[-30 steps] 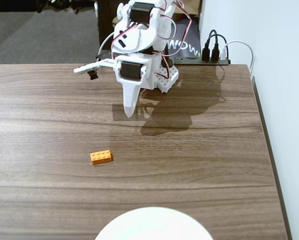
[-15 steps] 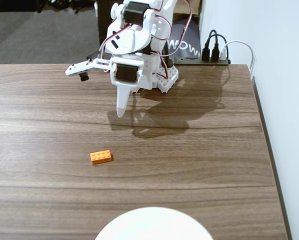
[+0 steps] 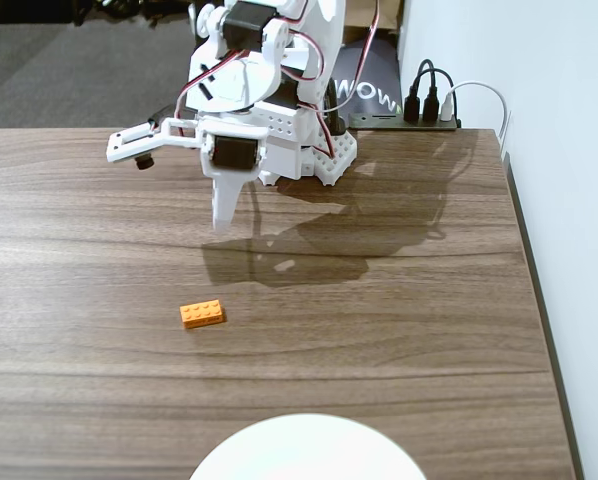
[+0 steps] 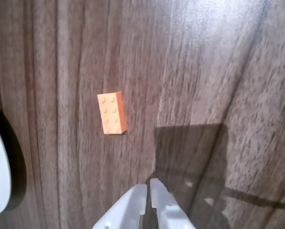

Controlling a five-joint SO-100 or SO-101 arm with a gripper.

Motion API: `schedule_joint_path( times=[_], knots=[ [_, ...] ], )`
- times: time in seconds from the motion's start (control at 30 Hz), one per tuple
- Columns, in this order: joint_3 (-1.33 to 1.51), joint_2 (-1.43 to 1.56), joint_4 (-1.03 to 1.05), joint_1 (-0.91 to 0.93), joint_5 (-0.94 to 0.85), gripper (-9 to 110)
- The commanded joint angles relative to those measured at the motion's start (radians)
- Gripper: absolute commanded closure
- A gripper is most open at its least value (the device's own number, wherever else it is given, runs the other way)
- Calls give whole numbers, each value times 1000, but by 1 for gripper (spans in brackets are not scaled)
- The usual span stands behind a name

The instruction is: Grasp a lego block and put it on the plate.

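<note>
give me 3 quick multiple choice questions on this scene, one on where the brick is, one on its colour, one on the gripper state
1. Where is the lego block?
A. On the bare table, apart from the plate
B. On the plate
C. Between the gripper's fingers

2. What colour is the lego block?
A. Blue
B. Orange
C. Green

3. How does the gripper stand?
A. Shut on the block
B. Wide open around the block
C. Shut and empty, above the table

Answers:
1. A: in the fixed view it lies on the wooden table, with bare wood between it and the plate at the bottom edge.
2. B: it shows orange in both views.
3. C: in the wrist view the fingertips sit together with nothing between them, short of the block.
</note>
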Motion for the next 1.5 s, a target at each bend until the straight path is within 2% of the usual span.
schedule_joint_path(
  times=[0.0, 0.47, 1.47],
  knots=[
    [-63, -55, -8, 8, -11, 101],
    [-227, -390, -75, 51, -46, 101],
    [-236, -680, -383, 20, -100, 101]
  ],
)
